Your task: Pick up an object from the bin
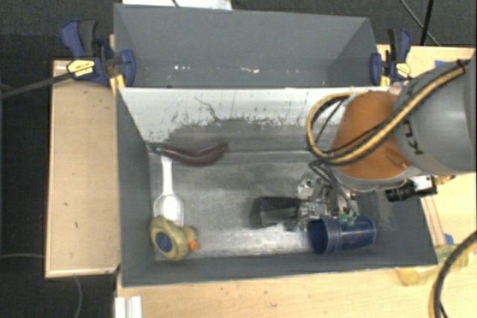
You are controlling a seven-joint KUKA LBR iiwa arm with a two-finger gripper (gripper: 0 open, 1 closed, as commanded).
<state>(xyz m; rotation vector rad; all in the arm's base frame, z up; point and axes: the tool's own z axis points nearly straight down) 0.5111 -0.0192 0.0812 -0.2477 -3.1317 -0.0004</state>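
Note:
My gripper (pixel 319 199) is low in the bin's front right part, under the arm's orange cover. A dark blue cup (pixel 341 233) lies on its side just below and to the right of it, its mouth facing left. A black blocky thing (pixel 272 211) lies on the bin floor right beside the gripper on the left. The gripper sits between these two, touching or nearly touching both. I see nothing held in it.
A dark purple curved thing like an eggplant (pixel 195 154) lies at the back left. A white spoon (pixel 168 194) runs along the left wall, and a yellowish rubber duck (pixel 171 240) sits in the front left corner.

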